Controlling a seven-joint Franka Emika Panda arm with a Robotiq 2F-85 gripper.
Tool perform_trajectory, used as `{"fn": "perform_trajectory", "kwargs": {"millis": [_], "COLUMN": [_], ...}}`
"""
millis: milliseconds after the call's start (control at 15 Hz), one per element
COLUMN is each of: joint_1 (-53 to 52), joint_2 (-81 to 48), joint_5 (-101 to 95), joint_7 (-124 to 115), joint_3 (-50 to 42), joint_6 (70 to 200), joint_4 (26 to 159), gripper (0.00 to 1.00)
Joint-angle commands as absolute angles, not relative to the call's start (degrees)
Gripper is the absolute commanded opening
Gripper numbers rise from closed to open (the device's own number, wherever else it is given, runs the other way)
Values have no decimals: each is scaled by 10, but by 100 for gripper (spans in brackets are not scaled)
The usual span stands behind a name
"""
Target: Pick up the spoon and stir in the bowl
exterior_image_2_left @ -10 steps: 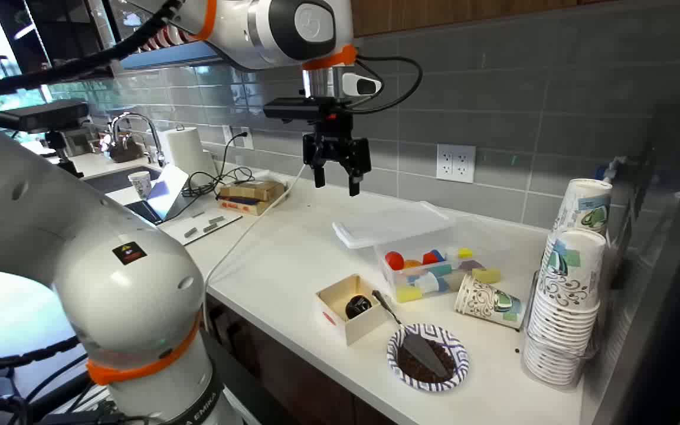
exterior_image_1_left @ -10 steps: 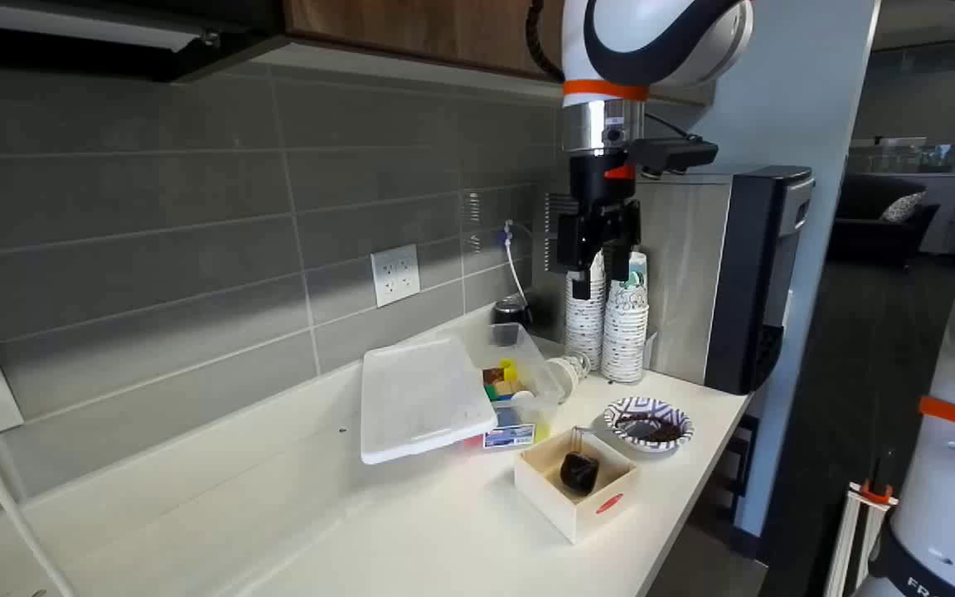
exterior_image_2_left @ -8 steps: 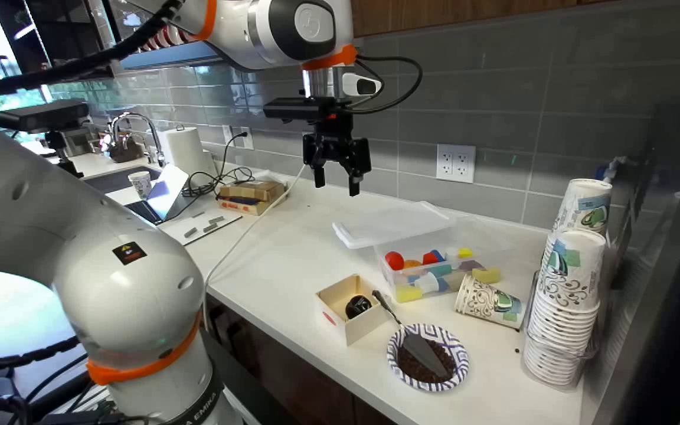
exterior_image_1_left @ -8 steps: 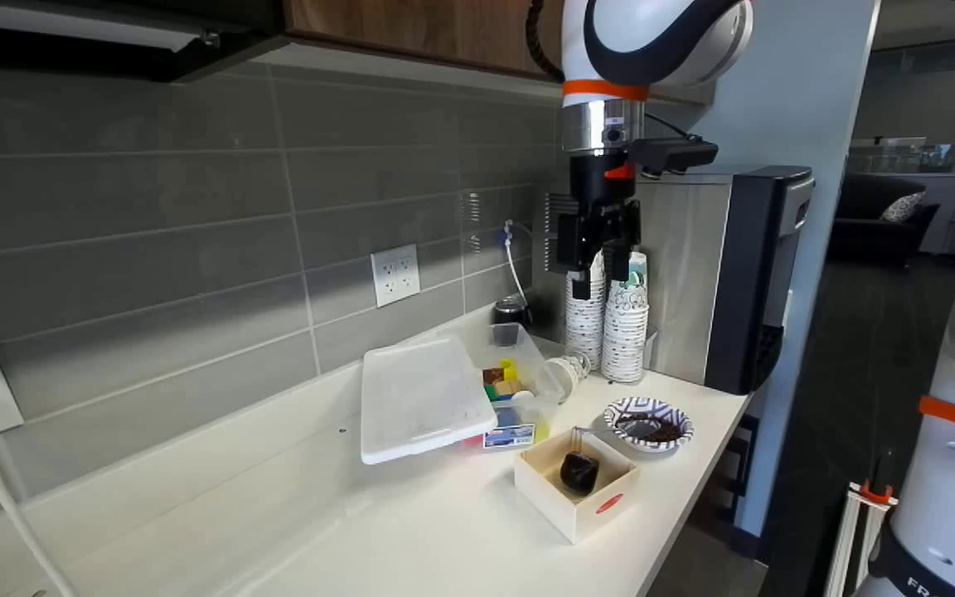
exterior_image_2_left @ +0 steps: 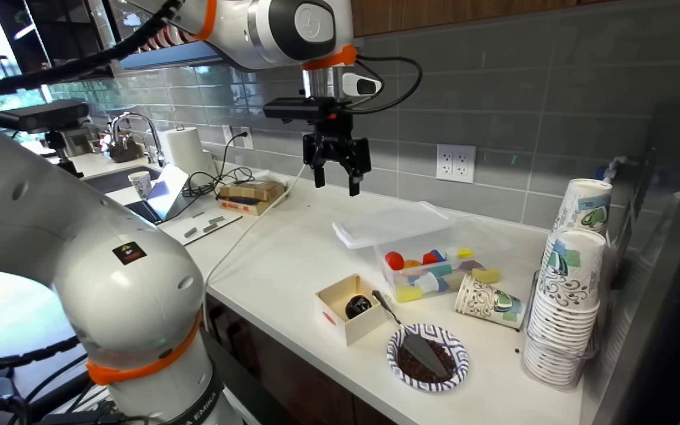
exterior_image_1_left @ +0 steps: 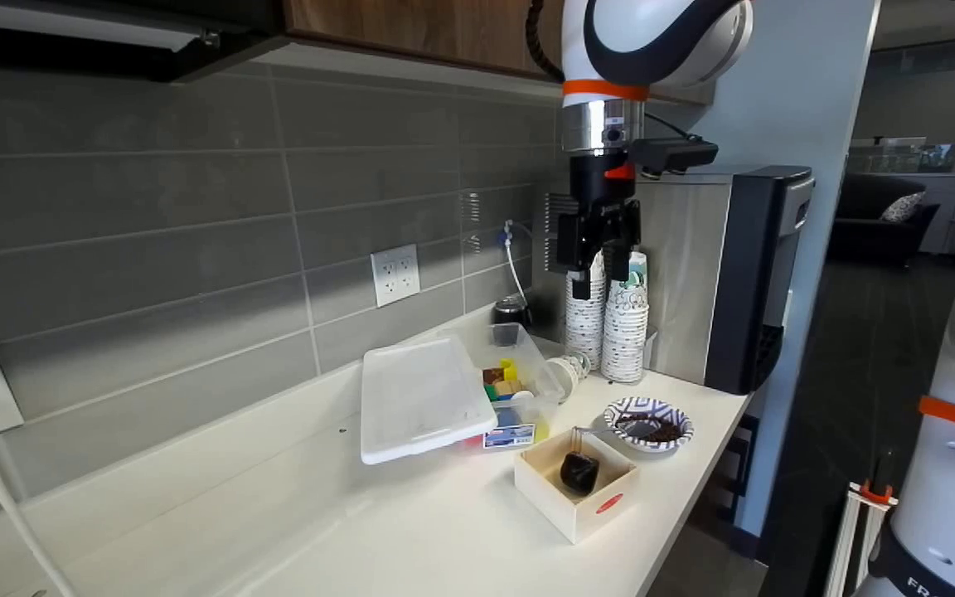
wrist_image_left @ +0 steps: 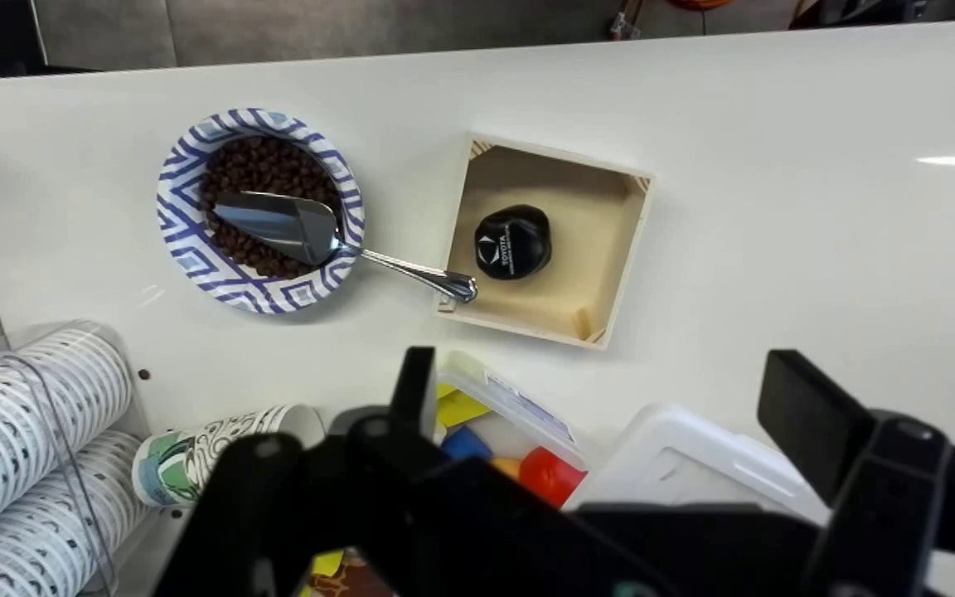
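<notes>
The bowl (wrist_image_left: 175, 207) has a blue-and-white patterned rim and holds brown beans; it stands on the counter in both exterior views (exterior_image_2_left: 396, 354) (exterior_image_1_left: 647, 405). The spoon (wrist_image_left: 295, 228), a silver server with a flat tapered blade, lies with its blade on the beans. Its handle rests across the edge of the wooden box (wrist_image_left: 639, 240), tip over the box corner; it also shows in an exterior view (exterior_image_2_left: 422, 352). My gripper (wrist_image_left: 602, 361) is open and empty, pointing down high above the counter, as both exterior views show (exterior_image_2_left: 337, 184) (exterior_image_1_left: 602, 269).
A black ball (wrist_image_left: 513, 242) lies in the box. A clear bin (exterior_image_2_left: 399, 283) of coloured toys with a white lid (exterior_image_1_left: 424, 398) stands by the wall. A cup stack (exterior_image_2_left: 567, 295) and a fallen cup (exterior_image_2_left: 489, 301) are near the bowl. A wooden cabinet (exterior_image_1_left: 411, 33) hangs above.
</notes>
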State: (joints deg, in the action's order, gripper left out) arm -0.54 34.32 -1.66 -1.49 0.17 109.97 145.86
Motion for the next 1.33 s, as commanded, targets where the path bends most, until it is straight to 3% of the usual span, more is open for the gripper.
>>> {"fn": "perform_trajectory", "kwargs": {"millis": [0, 467, 1267], "joint_1": [-3, 0, 113], "joint_2": [343, 334, 233], "joint_5": [-15, -17, -74], "joint_7": [-14, -25, -320], "joint_3": [4, 7, 24], "joint_6": [1098, 1097, 1195], "joint_4": [1458, 1457, 1498], "gripper": [100, 100, 100]}}
